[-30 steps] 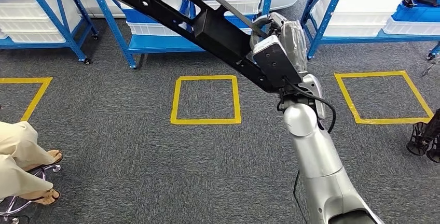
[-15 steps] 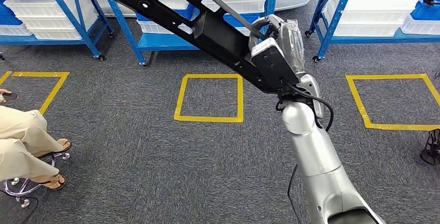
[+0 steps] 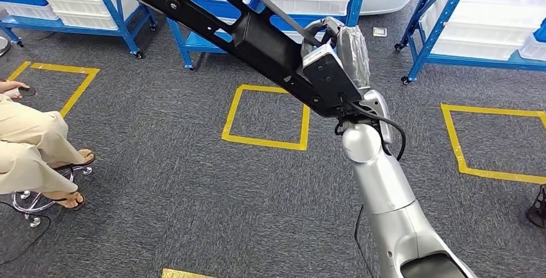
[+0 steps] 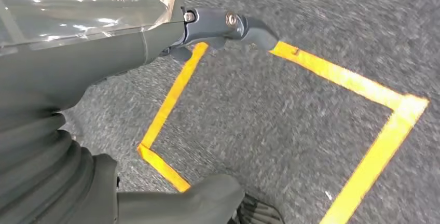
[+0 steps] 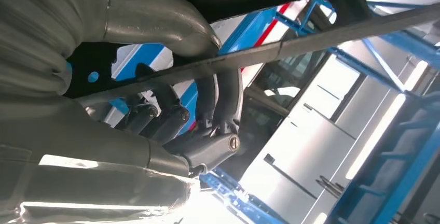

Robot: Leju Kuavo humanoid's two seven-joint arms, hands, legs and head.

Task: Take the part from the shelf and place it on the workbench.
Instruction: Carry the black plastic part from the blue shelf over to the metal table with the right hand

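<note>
While the right hand (image 3: 335, 46) grasps it, the part (image 3: 238, 30), a long black frame with cut-out openings, a boxy block at mid-length and a thin bar running along it, juts up and away from that hand in the head view, carried in the air above the carpeted floor (image 3: 193, 194) with the blue shelving (image 3: 187, 46) beyond its far end. From the right wrist view, the dark fingers (image 5: 218, 99) curl around the thin bar (image 5: 290, 47) near the hand-side end of the part. By its look the part is rigid and not fragile; its length suggests moderate weight, and because nearly all of it lies beyond the hand, it will likely lever hard against the grip and tend to swing. A hold nearer the block at mid-length would probably balance better, though the thin bar does give the fingers something to wrap. The left hand (image 4: 104, 53) hangs over a yellow tape square (image 4: 363, 110), holding nothing, with fingers loosely apart.
</note>
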